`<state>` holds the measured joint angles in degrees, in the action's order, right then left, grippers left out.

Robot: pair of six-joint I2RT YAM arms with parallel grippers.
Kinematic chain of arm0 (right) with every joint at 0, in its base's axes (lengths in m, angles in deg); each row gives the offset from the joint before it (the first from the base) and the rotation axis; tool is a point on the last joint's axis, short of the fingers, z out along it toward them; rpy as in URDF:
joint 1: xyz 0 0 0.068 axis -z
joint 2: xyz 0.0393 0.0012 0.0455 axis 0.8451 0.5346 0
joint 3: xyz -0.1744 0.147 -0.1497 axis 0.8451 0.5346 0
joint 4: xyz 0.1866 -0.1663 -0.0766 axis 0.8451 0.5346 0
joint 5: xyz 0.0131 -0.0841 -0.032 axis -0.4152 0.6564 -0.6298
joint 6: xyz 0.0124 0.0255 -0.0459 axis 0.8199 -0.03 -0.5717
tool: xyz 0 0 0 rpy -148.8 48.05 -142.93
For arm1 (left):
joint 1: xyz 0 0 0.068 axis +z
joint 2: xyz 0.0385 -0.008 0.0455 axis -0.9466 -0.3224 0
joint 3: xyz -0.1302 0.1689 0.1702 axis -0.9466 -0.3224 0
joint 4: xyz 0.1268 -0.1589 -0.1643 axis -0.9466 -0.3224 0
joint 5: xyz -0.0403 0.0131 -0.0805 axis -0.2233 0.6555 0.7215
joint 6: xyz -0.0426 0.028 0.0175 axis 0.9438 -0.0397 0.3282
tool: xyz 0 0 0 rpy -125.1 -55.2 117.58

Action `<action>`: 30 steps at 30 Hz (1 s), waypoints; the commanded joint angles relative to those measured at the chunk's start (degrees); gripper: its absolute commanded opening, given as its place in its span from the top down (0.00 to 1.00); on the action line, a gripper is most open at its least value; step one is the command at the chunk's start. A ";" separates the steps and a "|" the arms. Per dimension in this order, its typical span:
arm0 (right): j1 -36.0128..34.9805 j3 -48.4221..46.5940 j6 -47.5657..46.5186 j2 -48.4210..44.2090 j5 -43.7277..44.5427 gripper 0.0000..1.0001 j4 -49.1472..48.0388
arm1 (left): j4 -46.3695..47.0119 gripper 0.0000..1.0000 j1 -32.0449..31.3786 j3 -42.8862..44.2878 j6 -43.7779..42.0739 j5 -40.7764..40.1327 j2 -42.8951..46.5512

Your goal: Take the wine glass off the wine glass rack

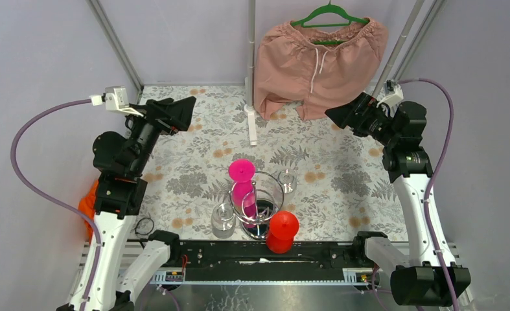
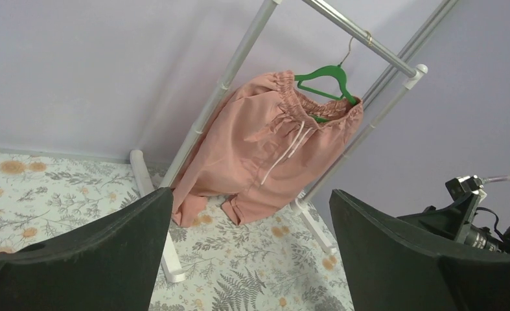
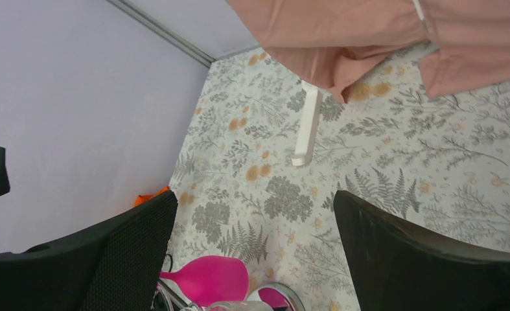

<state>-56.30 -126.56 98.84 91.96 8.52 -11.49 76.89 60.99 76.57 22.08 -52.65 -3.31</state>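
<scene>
Held raised at opposite sides, angled inward: left gripper [image 1: 185,110] and right gripper [image 1: 335,116], jaws spread wide.

Seen from above, the wine glass rack [image 1: 256,227] is a tangle of chrome wire partly hidden behind a pink glass [image 1: 242,171] and a red glass [image 1: 282,228]; which ring carries which glass cannot be told. An orange thing [image 1: 87,206] is mostly hidden behind the left arm [image 1: 119,189]. In the right wrist view, the left finger hides one end of the pink glass and the bottom edge cuts off all but a sliver of the rack.

Pale lilac walls [image 1: 45,52], floral tablecloth [image 1: 194,162], white clothes rail [image 2: 220,91]
</scene>
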 commanded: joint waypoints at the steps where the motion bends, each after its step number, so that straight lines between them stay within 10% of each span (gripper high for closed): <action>1: -0.06 -1.89 -3.10 -1.08 3.54 0.00 5.29 | -2.39 0.01 0.05 0.00 0.52 -1.66 -1.16; 30: -0.20 -17.77 -4.42 8.68 5.34 0.05 12.78 | -31.47 0.02 0.08 26.21 0.13 -7.55 -25.81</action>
<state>-56.30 -140.77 94.29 101.53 15.05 -0.32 50.86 60.99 104.45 23.16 -60.59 -30.71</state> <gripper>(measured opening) 0.978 0.984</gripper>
